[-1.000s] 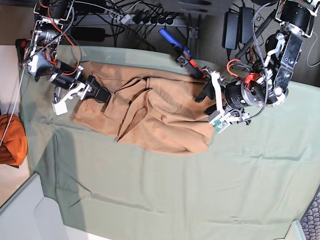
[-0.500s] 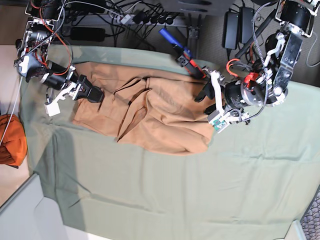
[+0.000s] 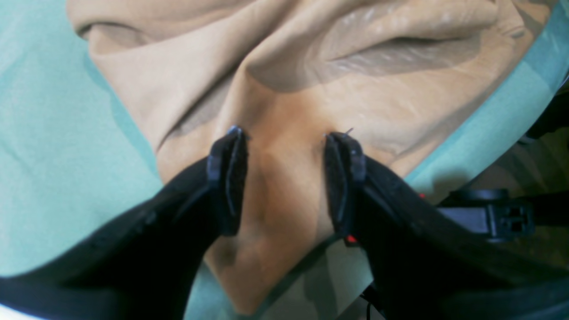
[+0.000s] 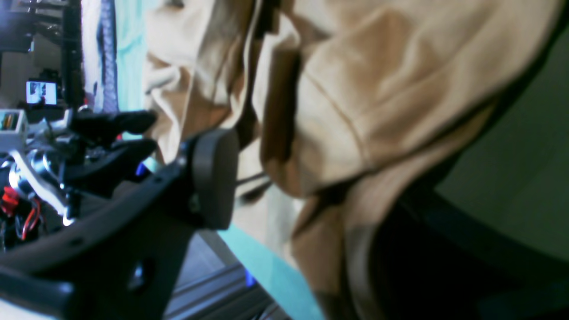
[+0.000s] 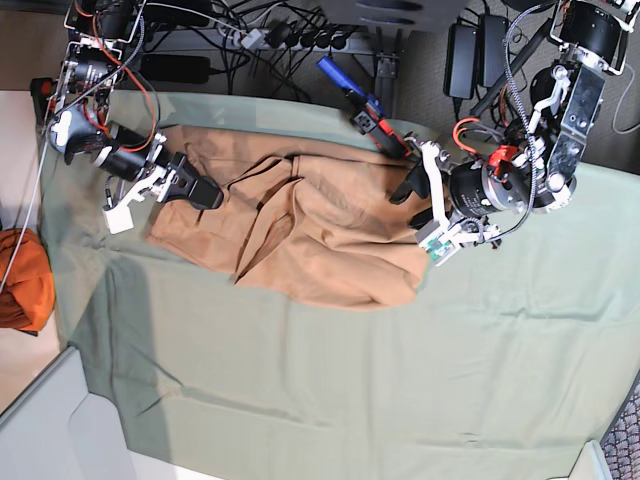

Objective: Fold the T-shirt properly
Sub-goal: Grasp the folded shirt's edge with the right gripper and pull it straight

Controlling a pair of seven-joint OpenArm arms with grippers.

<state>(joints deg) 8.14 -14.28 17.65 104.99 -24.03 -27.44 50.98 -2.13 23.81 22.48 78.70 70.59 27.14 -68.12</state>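
The T-shirt (image 5: 300,225) lies rumpled on the green-draped counter (image 5: 400,380). The left fingers (image 3: 229,178) stand spread, a corner of the shirt lying between them. The right fingers (image 4: 213,178) are also spread, shirt fabric bunched between and over them.

Both arms are black and silver, with white printed brackets near the wrists; red cables loop along the right arm (image 5: 95,95) and at the left arm (image 5: 520,150) wrist; the left pincer (image 3: 284,178) has curved matte-black fingers (image 3: 226,178); the right pincer (image 5: 205,192) is black too.
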